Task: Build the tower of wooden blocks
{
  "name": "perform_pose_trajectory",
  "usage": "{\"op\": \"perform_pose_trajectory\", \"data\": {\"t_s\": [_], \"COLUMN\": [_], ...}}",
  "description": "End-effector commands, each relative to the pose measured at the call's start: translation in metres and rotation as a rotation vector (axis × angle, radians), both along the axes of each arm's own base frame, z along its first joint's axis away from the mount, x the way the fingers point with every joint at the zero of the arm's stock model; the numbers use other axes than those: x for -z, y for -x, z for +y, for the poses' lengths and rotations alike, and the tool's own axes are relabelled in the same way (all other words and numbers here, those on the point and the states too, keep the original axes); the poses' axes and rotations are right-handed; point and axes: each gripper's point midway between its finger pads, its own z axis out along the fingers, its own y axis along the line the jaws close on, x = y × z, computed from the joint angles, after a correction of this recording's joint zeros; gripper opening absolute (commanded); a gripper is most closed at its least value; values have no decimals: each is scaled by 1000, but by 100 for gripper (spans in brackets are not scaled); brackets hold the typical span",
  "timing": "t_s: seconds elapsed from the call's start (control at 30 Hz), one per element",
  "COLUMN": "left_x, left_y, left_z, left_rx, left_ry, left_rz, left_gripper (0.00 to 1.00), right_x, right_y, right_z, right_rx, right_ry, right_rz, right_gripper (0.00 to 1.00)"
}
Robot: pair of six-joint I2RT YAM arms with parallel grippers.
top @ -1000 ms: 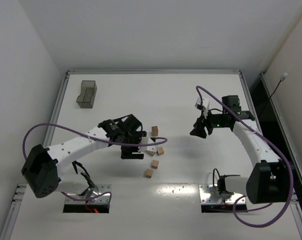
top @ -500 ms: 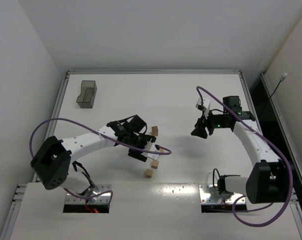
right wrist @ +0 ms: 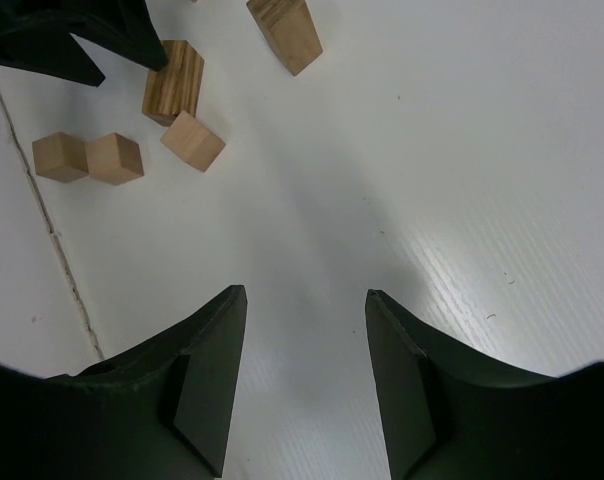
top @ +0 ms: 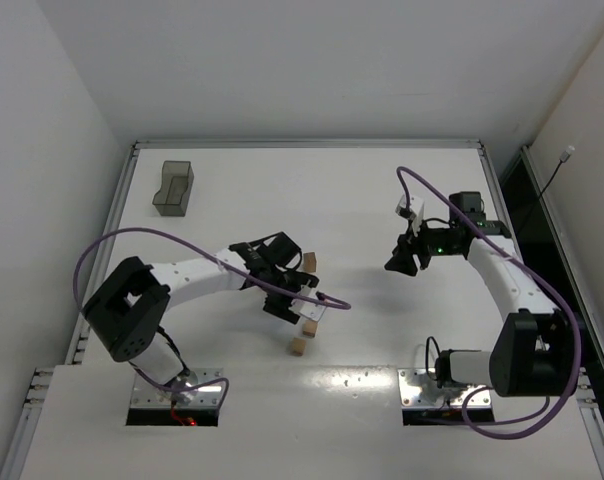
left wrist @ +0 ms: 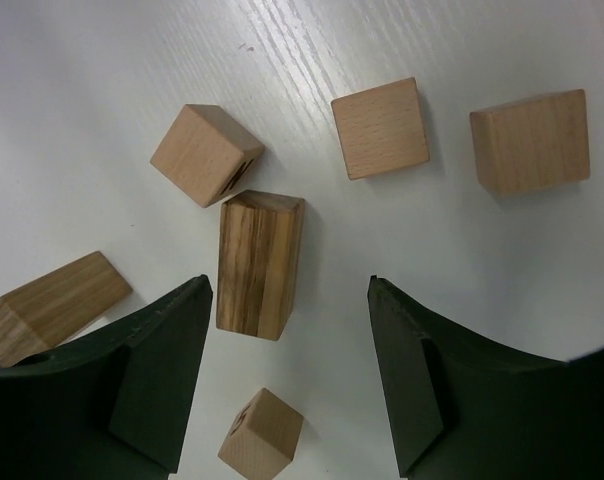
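Observation:
Several loose wood blocks lie on the white table, none stacked, so no tower shows in any view. In the left wrist view, three tan cubes (left wrist: 206, 155) (left wrist: 380, 127) (left wrist: 530, 140) lie ahead. A darker oblong block (left wrist: 260, 263) lies by the left finger, and another oblong (left wrist: 47, 305) lies at the far left. My left gripper (left wrist: 288, 300) (top: 290, 303) is open low over the cluster. A small cube (left wrist: 262, 436) sits untouched between its fingers. My right gripper (right wrist: 305, 295) (top: 400, 262) hangs open and empty over bare table to the right of the blocks (right wrist: 193, 141).
A grey translucent tray (top: 172, 188) stands at the far left back of the table. Two cubes (top: 308, 328) (top: 298, 346) lie just on the near side of the left gripper and an oblong block just beyond it. A purple cable loops over each arm.
My left arm has moved slightly to the right, bringing its gripper over the block cluster, and its jaws have narrowed slightly. The right arm has hardly moved.

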Motion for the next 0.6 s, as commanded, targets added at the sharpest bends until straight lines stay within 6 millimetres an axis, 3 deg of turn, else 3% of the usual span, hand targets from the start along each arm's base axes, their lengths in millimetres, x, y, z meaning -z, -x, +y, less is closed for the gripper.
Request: {"op": "perform_pose_trajectory", "data": {"t_s": [0.0, 0.37, 0.47, 0.57], "left_x": [-4, 6, 11, 15], "left_y": [-7, -44, -44, -40], "left_z": [-17, -13, -10, -7], "left_rx": [39, -39, -37, -18], "left_ry": [60, 62, 51, 33], "left_rz": [-2, 33, 59, 67], "left_gripper": [60, 60, 59, 49], "right_x": [-5, -3, -1, 1], "right_y": [-2, -3, -3, -5], "right_z": [2, 0, 0, -2], "right_rx": [-17, -12, -16, -7], "right_ry": [-35, -44, -42, -43], "right_rz": [-17, -7, -4, 5], "right_gripper": [48, 48, 48, 48]}}
